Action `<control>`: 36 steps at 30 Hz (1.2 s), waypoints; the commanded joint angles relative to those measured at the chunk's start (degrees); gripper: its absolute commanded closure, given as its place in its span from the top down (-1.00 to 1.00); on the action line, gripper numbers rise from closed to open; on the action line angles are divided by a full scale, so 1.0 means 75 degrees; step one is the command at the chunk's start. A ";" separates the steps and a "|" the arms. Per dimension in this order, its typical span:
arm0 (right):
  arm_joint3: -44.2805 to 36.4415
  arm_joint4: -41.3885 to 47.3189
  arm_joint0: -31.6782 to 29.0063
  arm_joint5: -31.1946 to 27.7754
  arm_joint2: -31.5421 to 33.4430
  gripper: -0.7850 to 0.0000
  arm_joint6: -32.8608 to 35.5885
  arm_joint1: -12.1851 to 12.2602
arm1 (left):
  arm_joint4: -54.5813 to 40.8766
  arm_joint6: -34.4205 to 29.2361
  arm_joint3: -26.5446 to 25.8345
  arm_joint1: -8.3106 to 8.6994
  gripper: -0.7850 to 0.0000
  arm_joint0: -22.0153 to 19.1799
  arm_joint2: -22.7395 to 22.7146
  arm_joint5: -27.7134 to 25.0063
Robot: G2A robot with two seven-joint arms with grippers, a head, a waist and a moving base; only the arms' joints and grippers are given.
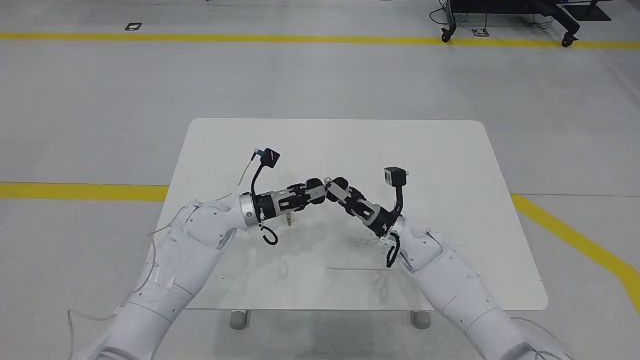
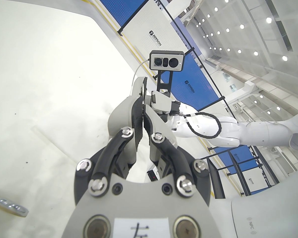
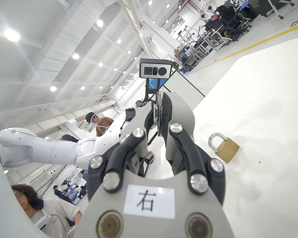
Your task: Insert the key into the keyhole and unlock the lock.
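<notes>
Brass padlock [image 3: 224, 147] is seen loose on the bench [image 3: 263, 87]; the key [image 3: 159, 105] is pinched in the closed left tool, the right tool slightly open, letting go of it. Unsteadied, the padlock may be shoved aside.

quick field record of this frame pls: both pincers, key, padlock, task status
left pincer: shut, meeting the right pincer over the table
right pincer: slightly open and opening around key, silver metal showing between its pads
padlock: brass, lying on the table, apart from both pincers
status: key not yet in padlock
</notes>
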 commanded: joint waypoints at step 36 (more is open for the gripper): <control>0.0035 0.0366 -0.0004 0.0001 0.0266 -1.00 0.0569 0.0049 | -0.0373 -0.0592 0.0061 0.0014 -1.00 -0.0132 0.0207 -0.0313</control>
